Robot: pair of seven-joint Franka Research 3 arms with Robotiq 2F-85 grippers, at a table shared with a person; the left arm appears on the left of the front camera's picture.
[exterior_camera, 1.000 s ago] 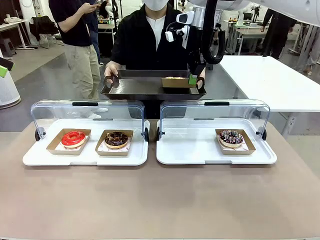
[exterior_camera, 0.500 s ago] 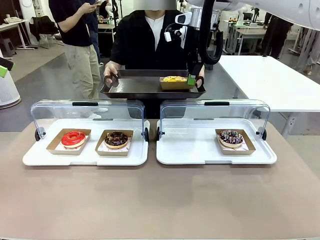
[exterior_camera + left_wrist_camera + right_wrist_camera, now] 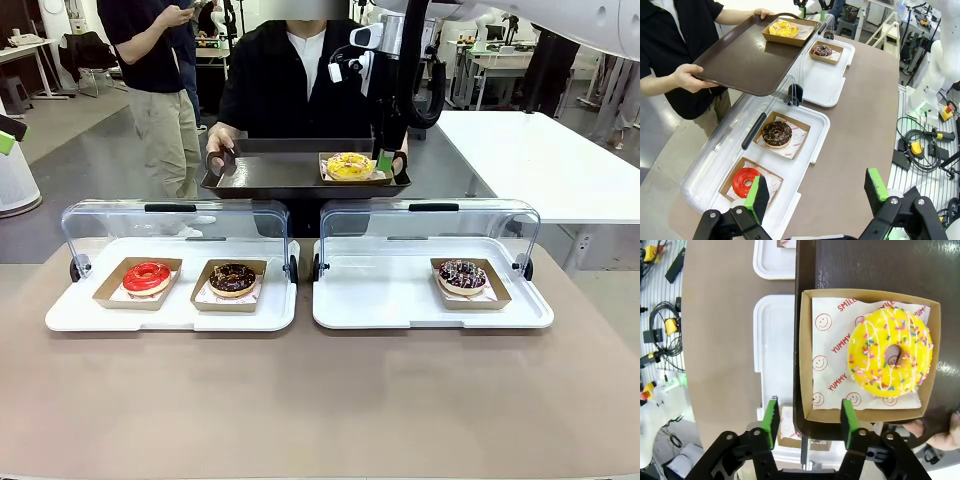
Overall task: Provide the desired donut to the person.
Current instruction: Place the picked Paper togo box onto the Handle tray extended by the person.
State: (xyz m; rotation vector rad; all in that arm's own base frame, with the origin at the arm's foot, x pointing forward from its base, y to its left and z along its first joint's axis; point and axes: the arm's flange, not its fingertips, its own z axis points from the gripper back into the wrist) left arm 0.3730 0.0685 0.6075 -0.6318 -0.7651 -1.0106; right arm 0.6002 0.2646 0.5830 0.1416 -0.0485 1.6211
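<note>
A yellow sprinkled donut (image 3: 350, 165) lies in a cardboard box on the dark tray (image 3: 270, 178) that the person (image 3: 290, 80) holds in both hands across the table. My right gripper (image 3: 385, 160) hangs open just over the box's near corner. In the right wrist view the donut (image 3: 890, 357) sits on printed paper. There the right gripper (image 3: 810, 422) straddles the box's edge (image 3: 807, 390) with its jaws apart, gripping nothing. My left gripper (image 3: 816, 189) is open and bare, high above the table's left end.
Two white display trays with raised clear lids stand on the brown table. The left tray (image 3: 70, 315) holds a red donut (image 3: 147, 277) and a chocolate donut (image 3: 232, 278). The right tray (image 3: 380, 300) holds a sprinkled chocolate donut (image 3: 462, 275). A bystander (image 3: 150, 60) stands at the back left.
My right gripper has opened and let go of the donut box, which now rests on the person's tray. The box has settled flat, showing the donut's top.
</note>
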